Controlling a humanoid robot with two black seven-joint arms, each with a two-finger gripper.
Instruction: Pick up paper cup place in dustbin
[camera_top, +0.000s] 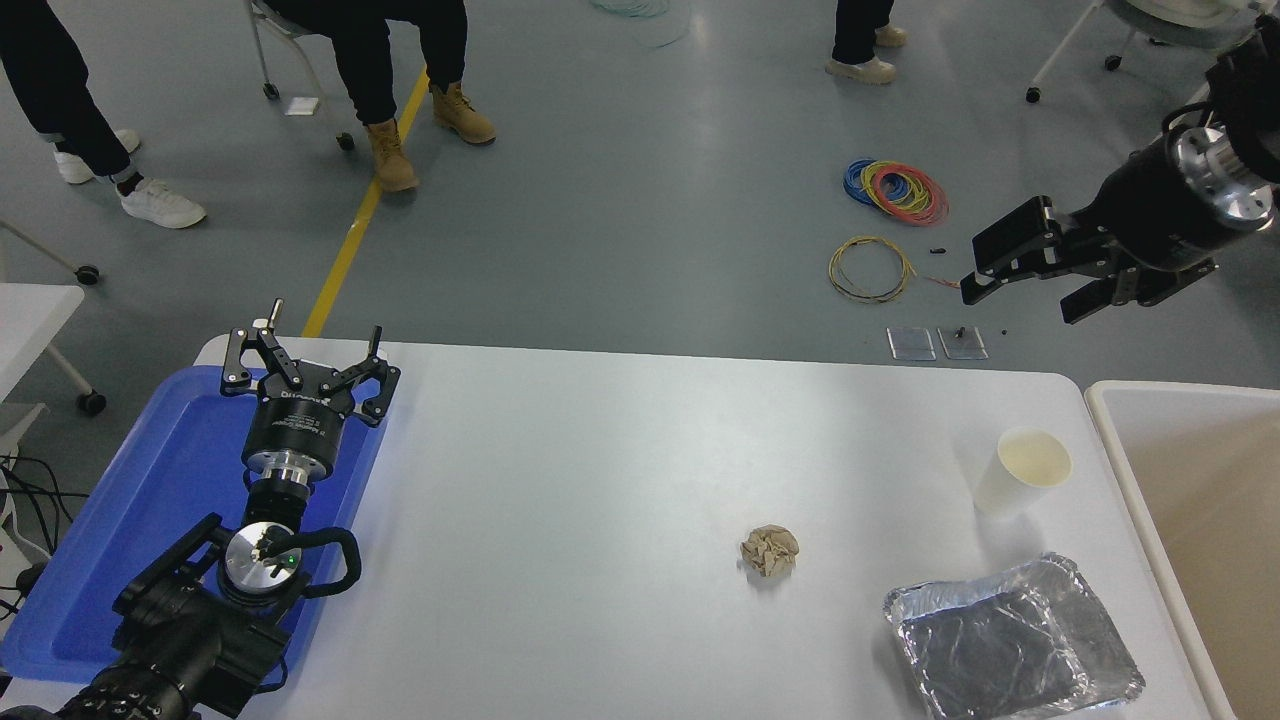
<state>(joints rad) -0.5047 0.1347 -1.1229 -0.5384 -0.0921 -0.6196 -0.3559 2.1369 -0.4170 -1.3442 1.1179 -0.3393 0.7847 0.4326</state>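
The paper cup (1022, 472) stands upright at the right of the frame, just beside the dustbin (1103, 420) with its thick white rim. The cup is thin and light, so you may tip or crush it if the right gripper (1020, 290), spread wide in the upper right, comes down off-center. The crinkled foil tray (1010, 640) lies near. The left gripper (305, 345), also spread, is parked lower left.

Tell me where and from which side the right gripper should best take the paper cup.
Probably across the side wall, mid-height, of the paper cup, coming down from the far side where the open right gripper hangs. The cup stands upright, mouth open, clear of the foil tray and dustbin.
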